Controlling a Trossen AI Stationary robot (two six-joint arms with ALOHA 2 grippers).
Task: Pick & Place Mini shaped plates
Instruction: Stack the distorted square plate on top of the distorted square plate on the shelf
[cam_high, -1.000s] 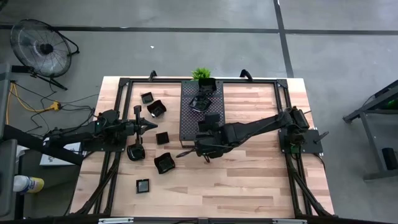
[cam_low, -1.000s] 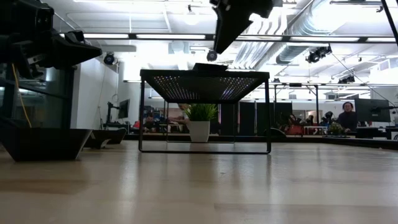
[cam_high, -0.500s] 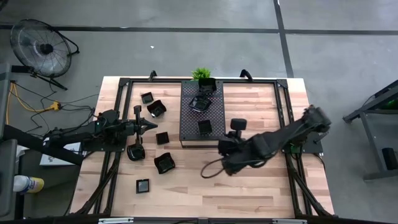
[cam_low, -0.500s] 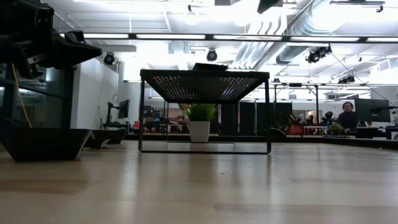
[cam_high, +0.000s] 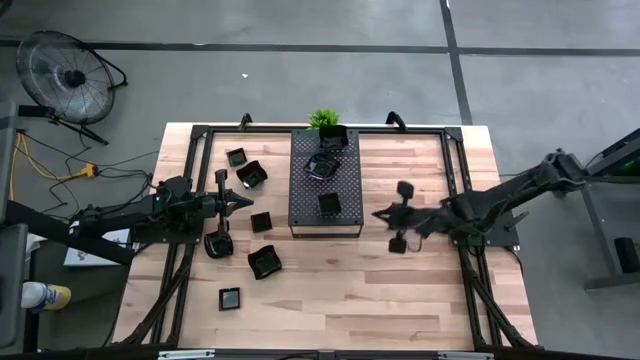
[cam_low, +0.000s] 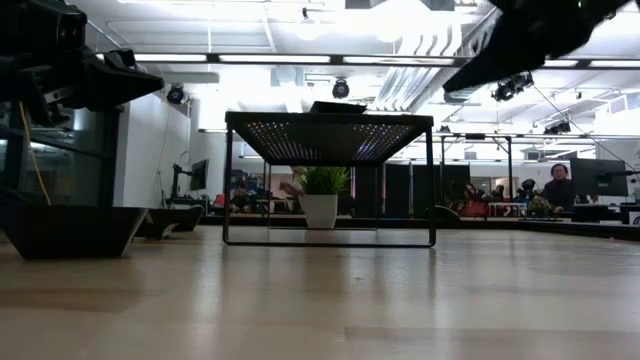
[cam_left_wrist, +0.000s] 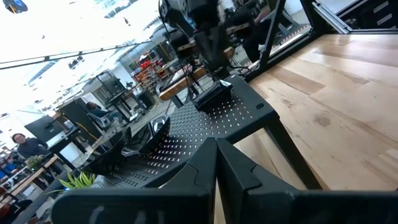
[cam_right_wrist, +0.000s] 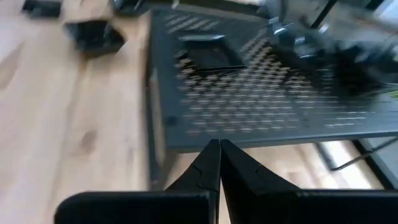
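Small black mini shaped plates lie on the wooden table left of the tray: a square one, a wavy one, a square one (cam_high: 237, 156), one (cam_high: 251, 173) by my left gripper, a larger wavy one (cam_high: 264, 262) and a square one (cam_high: 230, 298). More rest on the raised perforated tray (cam_high: 345, 180): a square plate (cam_high: 328, 203) (cam_right_wrist: 208, 56) at its near end and wavy ones (cam_high: 322, 163). My right gripper (cam_high: 378, 214) (cam_right_wrist: 214, 149) hangs shut and empty right of the tray, pointing at it. My left gripper (cam_high: 246, 203) (cam_left_wrist: 216, 149) waits shut at the table's left.
A small green plant (cam_high: 323, 118) stands at the tray's far end. The tray stands on thin legs (cam_low: 431, 185) above the table. Bare wood lies near and right of the tray. A fan (cam_high: 65, 75) stands on the floor at the far left.
My right gripper has drawn back from over the tray's near end, swinging out over the table and then toward the right edge. A square plate now shows on the tray's near end where the gripper stood. My left arm has kept still.
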